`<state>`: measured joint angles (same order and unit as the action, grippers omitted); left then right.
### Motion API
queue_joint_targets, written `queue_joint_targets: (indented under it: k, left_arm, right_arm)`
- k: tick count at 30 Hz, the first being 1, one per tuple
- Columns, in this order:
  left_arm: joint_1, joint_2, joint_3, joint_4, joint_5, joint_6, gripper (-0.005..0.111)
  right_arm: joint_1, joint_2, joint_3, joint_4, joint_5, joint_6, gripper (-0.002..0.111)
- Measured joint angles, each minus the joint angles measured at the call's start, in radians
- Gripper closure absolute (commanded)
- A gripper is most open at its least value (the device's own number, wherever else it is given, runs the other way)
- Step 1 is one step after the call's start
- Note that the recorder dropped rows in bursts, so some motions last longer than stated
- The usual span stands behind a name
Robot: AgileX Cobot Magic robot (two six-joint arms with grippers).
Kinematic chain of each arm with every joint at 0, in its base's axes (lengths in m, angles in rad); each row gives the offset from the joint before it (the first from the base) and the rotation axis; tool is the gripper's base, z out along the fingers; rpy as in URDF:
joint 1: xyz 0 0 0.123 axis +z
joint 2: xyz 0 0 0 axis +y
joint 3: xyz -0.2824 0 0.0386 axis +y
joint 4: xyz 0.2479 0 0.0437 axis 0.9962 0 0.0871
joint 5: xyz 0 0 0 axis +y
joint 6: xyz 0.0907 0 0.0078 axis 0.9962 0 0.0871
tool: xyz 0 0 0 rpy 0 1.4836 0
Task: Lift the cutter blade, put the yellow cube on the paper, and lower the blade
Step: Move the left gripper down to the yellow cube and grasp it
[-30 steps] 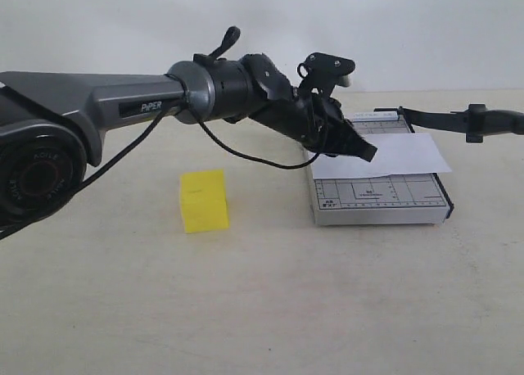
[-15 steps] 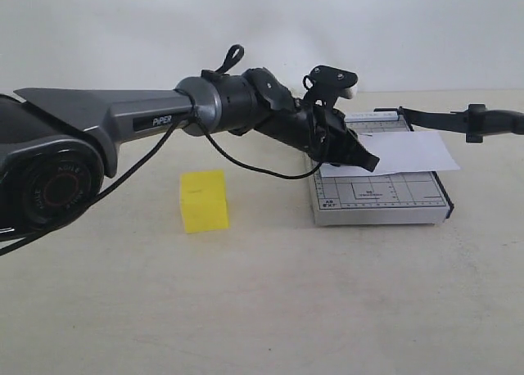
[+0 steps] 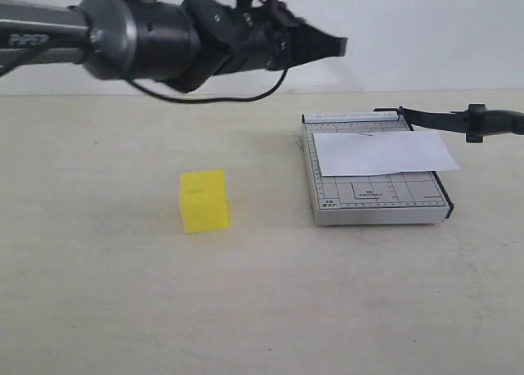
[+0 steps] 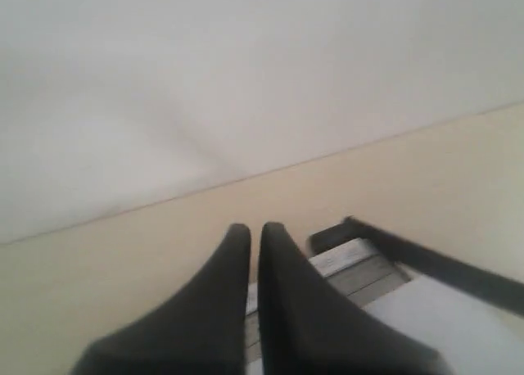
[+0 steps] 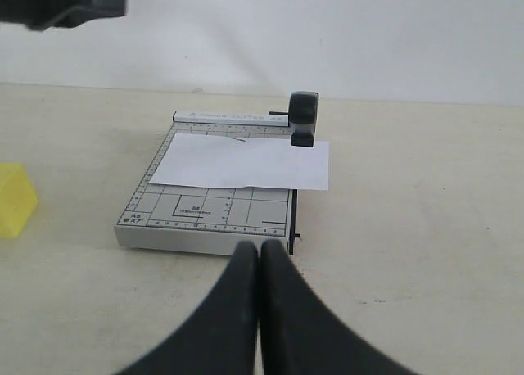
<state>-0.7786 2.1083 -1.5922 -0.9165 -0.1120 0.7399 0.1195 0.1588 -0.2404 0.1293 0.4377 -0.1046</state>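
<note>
The yellow cube (image 3: 204, 201) sits on the table left of the grey cutter base (image 3: 377, 196); the right wrist view catches the yellow cube (image 5: 15, 200) at its edge. The white paper (image 3: 383, 152) lies across the base. The cutter blade (image 3: 458, 121) is raised off the base, its thick handle end out to the right. My left gripper (image 3: 340, 41) is shut and empty, high above the table, up and left of the cutter. My right gripper (image 5: 259, 248) is shut and empty, well above the table, off to the front right of the cutter base (image 5: 205, 215); it does not show in the exterior view.
The blade handle (image 5: 304, 119) points toward the right wrist camera above the paper (image 5: 246, 162). The left wrist view shows a corner of the cutter base (image 4: 360, 260) beyond its shut fingers (image 4: 278, 309). A white wall stands behind the beige table.
My left arm has lifted from the cutter's left edge to high above the table. Cube and raised blade have stayed in place; the paper has shifted slightly to the right.
</note>
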Motion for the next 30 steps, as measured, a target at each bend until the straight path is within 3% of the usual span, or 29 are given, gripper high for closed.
queue_joint_targets:
  k: [3, 6, 10, 13, 19, 20, 22, 30]
  left_arm:
    - [0.0, -0.115, 0.272, -0.002, -0.18, -0.004, 0.102]
    - [0.0, -0.229, 0.484, -0.006, -0.242, -0.005, 0.102]
    - [0.0, -0.332, 0.634, -0.008, -0.264, -0.017, 0.097]
    - [0.0, -0.348, 0.671, -0.032, -0.253, -0.046, 0.077]
    - [0.0, -0.348, 0.678, -0.143, -0.168, -0.137, 0.011]
    - [0.0, -0.348, 0.678, -0.169, -0.165, -0.145, 0.006]
    - [0.0, -0.348, 0.678, -0.215, -0.165, -0.153, -0.001]
    - [0.0, -0.348, 0.678, -0.29, -0.212, -0.16, 0.0]
  right_arm:
    - [0.0, 0.0, 0.0, 0.0, 0.0, 0.0, 0.109]
    - [0.0, 0.0, 0.0, 0.0, 0.0, 0.0, 0.109]
    - [0.0, 0.0, 0.0, 0.0, 0.0, 0.0, 0.109]
    - [0.0, 0.0, 0.0, 0.0, 0.0, 0.0, 0.109]
    - [0.0, 0.0, 0.0, 0.0, 0.0, 0.0, 0.109]
    - [0.0, 0.0, 0.0, 0.0, 0.0, 0.0, 0.109]
    - [0.0, 0.0, 0.0, 0.0, 0.0, 0.0, 0.109]
    - [0.0, 0.0, 0.0, 0.0, 0.0, 0.0, 0.109]
